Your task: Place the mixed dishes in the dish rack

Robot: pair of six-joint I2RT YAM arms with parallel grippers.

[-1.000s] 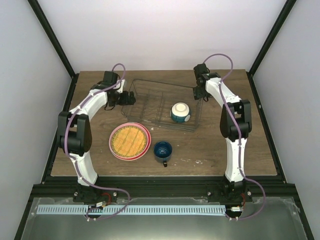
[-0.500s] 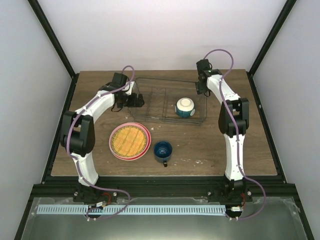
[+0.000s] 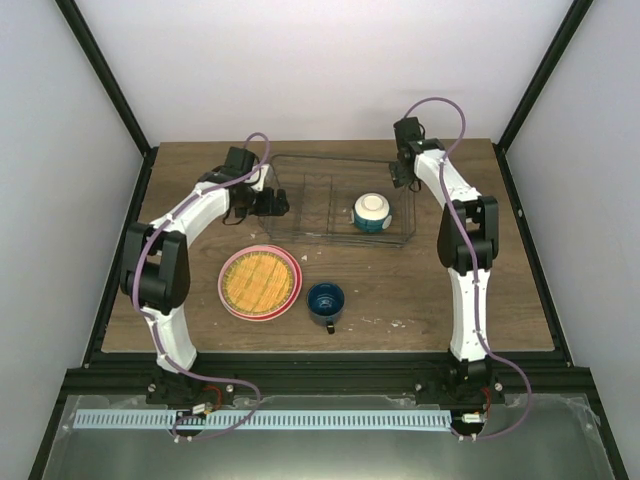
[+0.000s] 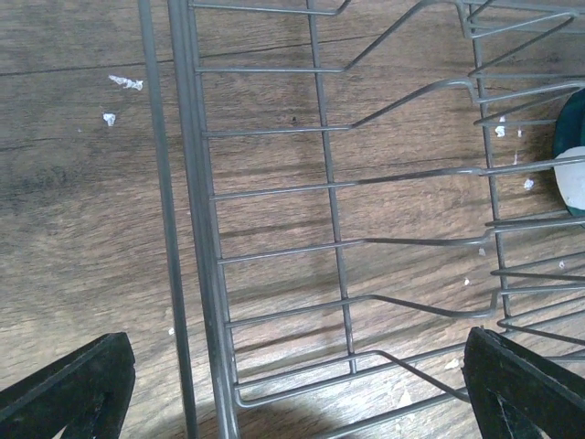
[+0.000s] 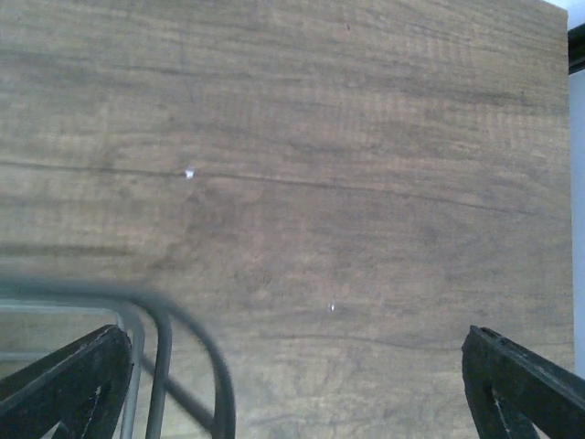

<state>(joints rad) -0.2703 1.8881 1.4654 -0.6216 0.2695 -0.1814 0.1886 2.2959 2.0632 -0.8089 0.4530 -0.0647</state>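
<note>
Top view: rack (image 3: 310, 205) at far middle of bench (image 3: 450, 290), bowl (image 3: 371, 212) inside its right section. Woven plate (image 3: 260, 281) lies on pink plate (image 3: 226, 295), mug (image 3: 326, 301) just beside, all outside rack. Left pincer (image 3: 275, 203) at rack's left end, right pincer (image 3: 403, 180) at its far right corner.
Left wrist: pincer spread wide, rack's edge wires between fingers (image 4: 69, 389), nothing gripped.
Right wrist: pincer spread wide, empty, blurred rack corner by left finger.

Teal-and-cream bowl (image 4: 571, 146) cut by right edge, corner of dark wire rack (image 5: 163, 366) blurred — pink round plate (image 3: 223, 292) only a rim.
</note>
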